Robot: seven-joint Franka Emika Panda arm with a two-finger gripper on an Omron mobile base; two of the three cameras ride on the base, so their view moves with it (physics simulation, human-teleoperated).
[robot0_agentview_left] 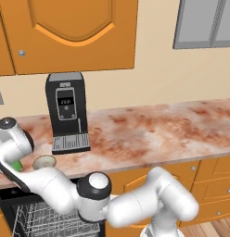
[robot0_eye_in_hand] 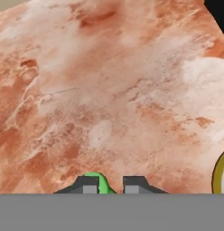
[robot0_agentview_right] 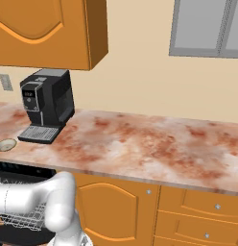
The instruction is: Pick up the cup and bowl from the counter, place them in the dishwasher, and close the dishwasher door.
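Low over the counter (robot0_eye_in_hand: 109, 90), the hand (robot0_eye_in_hand: 107, 185) clenches the cup (robot0_eye_in_hand: 101, 182) beside the bowl (robot0_eye_in_hand: 221, 173).

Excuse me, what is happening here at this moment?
The robot arm reaches to the left end of the counter, and its gripper has the green cup between its fingertips, with the jaws nearly together. The bowl sits on the counter beside it, in front of the coffee machine. Below, the dishwasher is open with its wire rack showing.

Beige wall (robot0_agentview_right: 140, 81), grey window (robot0_agentview_right: 207, 26) (upper rt), orange cabinets (robot0_agentview_left: 70, 32), wood floor (robot0_agentview_left: 214, 229).
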